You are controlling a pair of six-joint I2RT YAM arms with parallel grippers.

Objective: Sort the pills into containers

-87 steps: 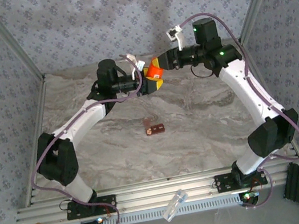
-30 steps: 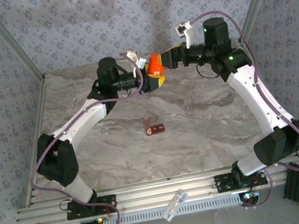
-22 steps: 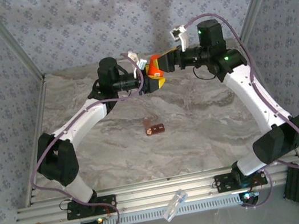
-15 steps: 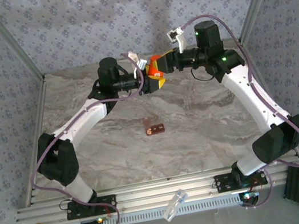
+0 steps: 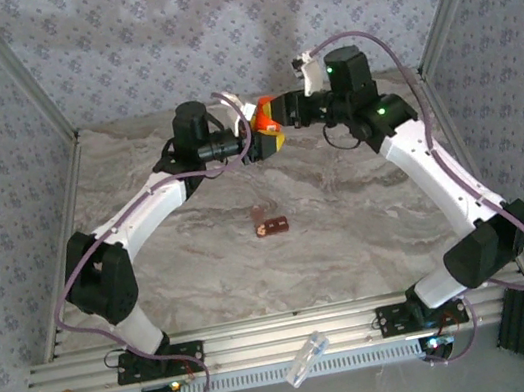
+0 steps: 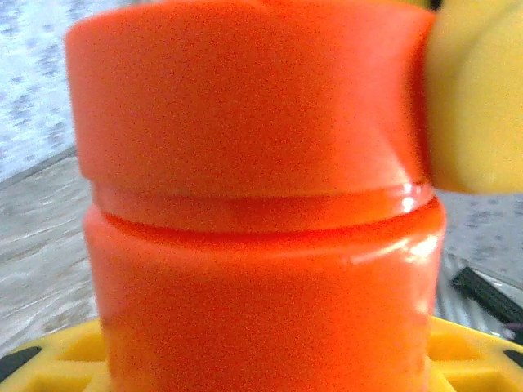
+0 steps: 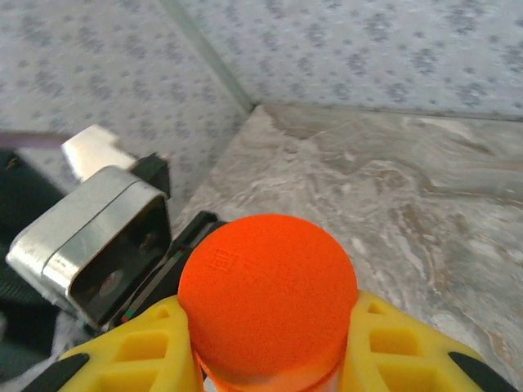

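Bottle (image 5: 266, 122) hanging mid-air betw. arms: L gripper (image 5: 263, 143) clamping its body, R gripper (image 5: 278, 112) gripping cap (image 7: 268, 302); long axis running from L fingers (image 6: 57, 351) to R fingers (image 7: 400, 343). Box (image 5: 270, 224) lying on table (image 5: 368, 218), well apart, base-ward of both finger pairs, L slightly nearer. Judging: uncapping step, box waiting.
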